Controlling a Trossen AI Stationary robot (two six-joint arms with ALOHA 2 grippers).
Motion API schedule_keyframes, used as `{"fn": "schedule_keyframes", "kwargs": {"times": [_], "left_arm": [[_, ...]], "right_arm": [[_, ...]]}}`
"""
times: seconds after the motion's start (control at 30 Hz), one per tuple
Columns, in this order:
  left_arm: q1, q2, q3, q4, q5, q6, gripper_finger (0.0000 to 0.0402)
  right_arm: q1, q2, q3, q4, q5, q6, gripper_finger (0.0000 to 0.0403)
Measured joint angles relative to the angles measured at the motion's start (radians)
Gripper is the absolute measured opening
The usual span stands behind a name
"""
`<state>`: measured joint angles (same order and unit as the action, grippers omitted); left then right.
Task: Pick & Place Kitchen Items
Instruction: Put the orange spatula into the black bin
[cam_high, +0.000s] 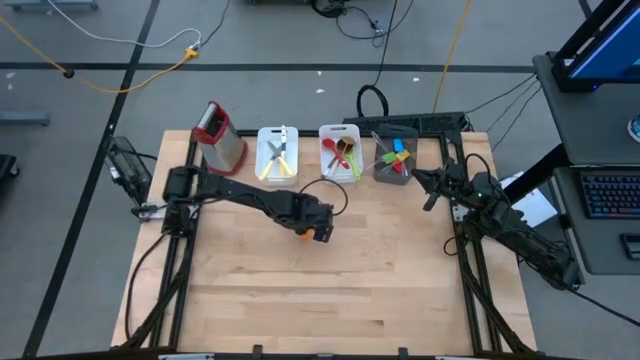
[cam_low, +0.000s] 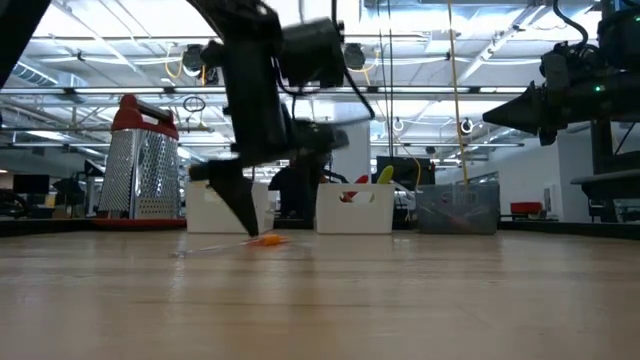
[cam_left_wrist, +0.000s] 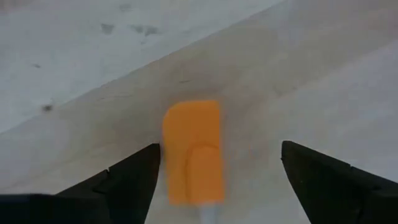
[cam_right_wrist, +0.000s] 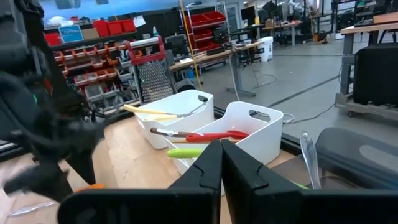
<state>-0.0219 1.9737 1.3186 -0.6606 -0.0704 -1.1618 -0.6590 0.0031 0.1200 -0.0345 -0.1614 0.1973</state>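
Note:
An orange spatula (cam_left_wrist: 193, 149) lies flat on the wooden table (cam_high: 330, 290) near its middle; in the low view the orange head (cam_low: 268, 240) rests on the board, with a pale handle trailing from it. My left gripper (cam_left_wrist: 221, 155) hangs just over it, pointing steeply down and open, one finger on each side of the orange head without touching it. In the high view that gripper (cam_high: 308, 230) covers most of the spatula. My right gripper (cam_right_wrist: 221, 168) is shut and held level at the table's right edge (cam_high: 432, 192), holding nothing.
Along the far edge stand a metal grater with a red top (cam_high: 220, 135), a white bin with knives (cam_high: 278, 155), a white bin with a red spoon and other utensils (cam_high: 340, 152) and a grey container with green and blue spatulas (cam_high: 395, 155). Bare wood stretches toward the near edge.

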Motion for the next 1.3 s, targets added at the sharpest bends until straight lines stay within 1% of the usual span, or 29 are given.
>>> {"fn": "schedule_keyframes", "kwargs": {"times": [0.1, 0.23, 0.37, 0.53, 0.6, 0.73, 0.87, 1.13, 1.2, 1.3], "left_arm": [[0.006, 0.052, 0.005, 0.019, 0.005, 0.0, 0.0336], [0.012, 0.109, 0.014, -0.007, 0.071, -0.003, 0.0328], [0.001, 0.116, 0.016, -0.038, 0.092, 0.001, 0.0298], [-0.011, 0.118, 0.014, -0.057, 0.066, 0.014, 0.0226], [-0.018, 0.12, 0.014, -0.067, 0.06, 0.029, 0.0192], [-0.031, 0.12, 0.012, -0.081, 0.013, 0.023, 0.0116], [-0.032, 0.121, 0.012, -0.079, 0.005, 0.003, 0.0041], [-0.024, 0.119, 0.012, -0.072, 0.006, -0.008, 0.0034], [-0.021, 0.103, 0.008, -0.07, 0.006, -0.008, 0.0032], [-0.011, 0.065, 0.001, -0.068, -0.004, 0.0, 0.0013]], "right_arm": [[0.0, 0.0, 0.0, 0.0, 0.0, 0.0, 0.0], [0.0, 0.0, 0.0, 0.0, -0.001, 0.009, 0.0], [0.0, 0.0, 0.0, 0.0, -0.001, 0.011, 0.0], [0.0, 0.0, 0.0, 0.0, 0.0, 0.011, 0.0], [0.0, 0.0, 0.0, 0.0, 0.001, 0.009, 0.0], [0.0, 0.0, 0.0, 0.0, 0.002, 0.008, 0.0], [0.0, 0.0, 0.0, 0.0, 0.003, 0.008, 0.0], [0.0, 0.0, 0.0, 0.001, 0.006, 0.008, 0.0], [0.0, 0.0, 0.0, 0.0, 0.006, 0.008, 0.0], [-0.001, 0.0, 0.0, 0.001, 0.007, 0.008, 0.0]]}}
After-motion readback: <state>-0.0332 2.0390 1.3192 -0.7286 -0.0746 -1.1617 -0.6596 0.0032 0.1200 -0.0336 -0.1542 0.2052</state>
